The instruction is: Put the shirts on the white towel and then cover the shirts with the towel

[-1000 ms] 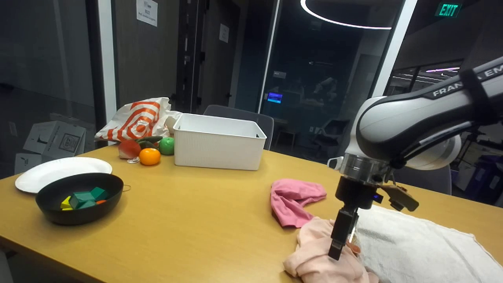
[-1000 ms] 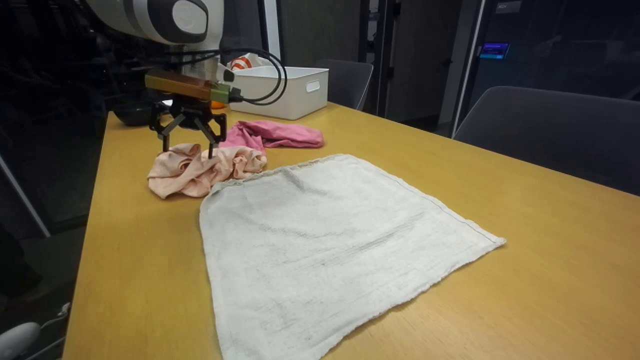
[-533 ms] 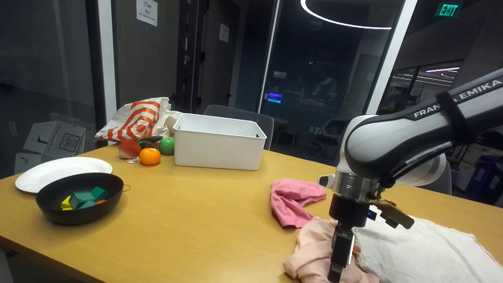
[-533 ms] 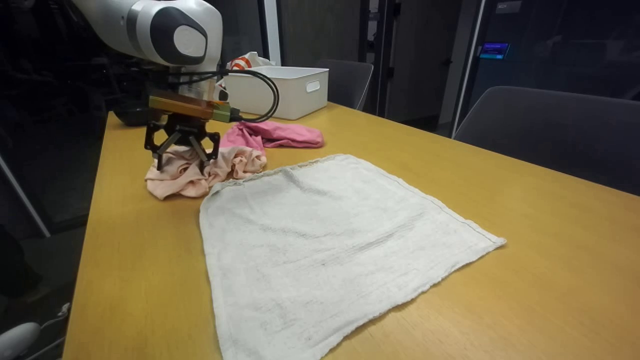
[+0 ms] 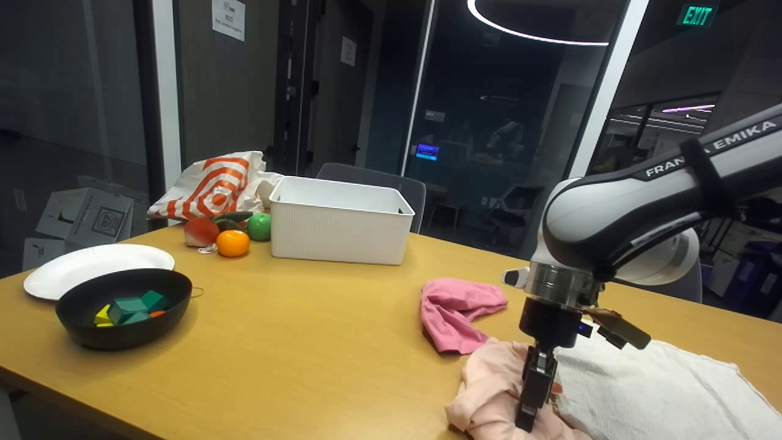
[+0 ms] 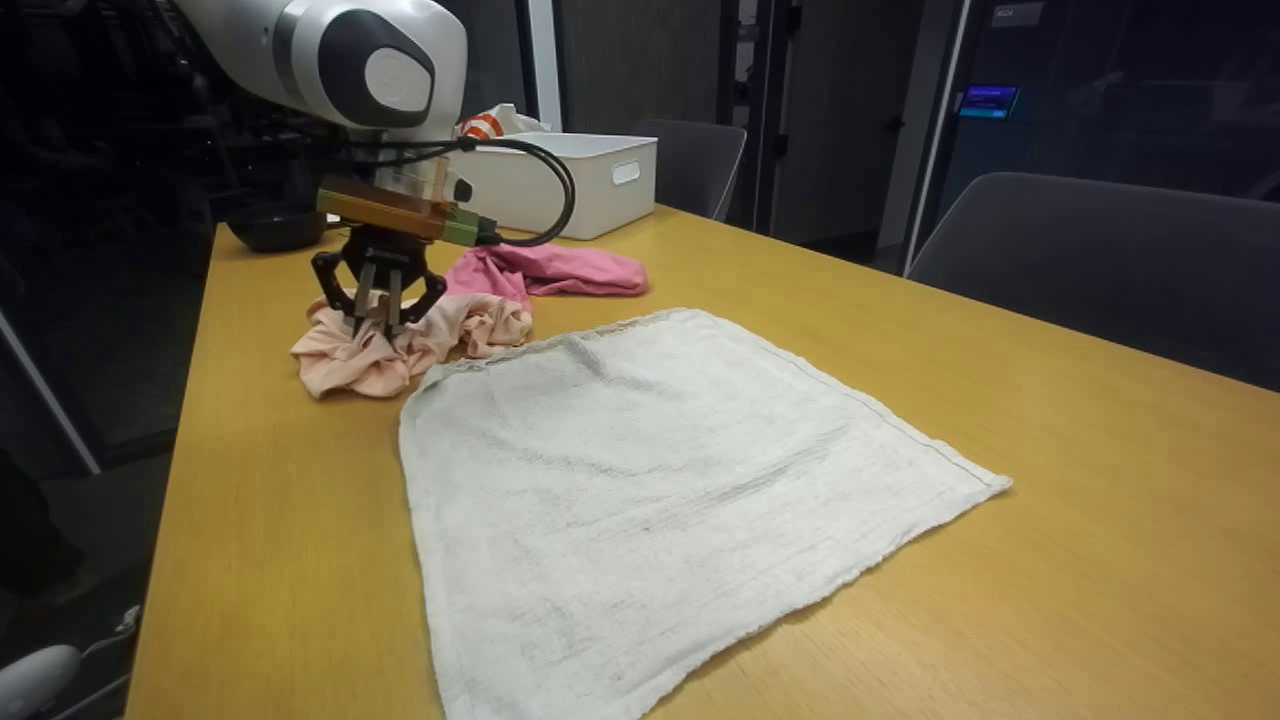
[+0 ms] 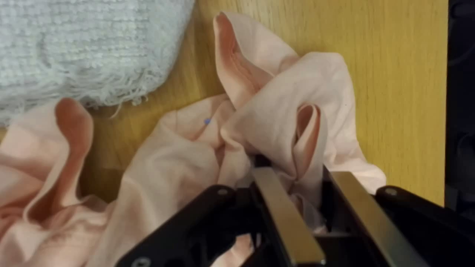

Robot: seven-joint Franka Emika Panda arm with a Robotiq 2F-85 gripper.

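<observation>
The pale peach-pink shirt [image 6: 345, 368] lies crumpled on the table, against the near corner of the white towel [image 6: 650, 480]. My gripper [image 7: 295, 168] points down into it, its fingers drawn close together with a bunched fold of the cloth between them. In an exterior view the gripper [image 6: 374, 332] has its tips sunk among the folds. Behind it, the bright pink shirt [image 5: 449, 305] rests bare on the table, off the towel. The towel is spread flat with nothing on it. Cloth hides the very ends of the fingertips.
A white box [image 5: 339, 232] stands farther back, beside toy produce such as an orange fruit [image 5: 233, 243] and a red-and-white bag [image 5: 217, 189]. A black bowl [image 5: 79, 327] with blocks and a white plate [image 5: 49, 278] sit at the far end. The table edge runs close to the peach shirt.
The gripper has come down into the peach-pink shirt. Its fingers have moved from wide apart to close together, gathering cloth between them. The towel and bright pink shirt look unmoved.
</observation>
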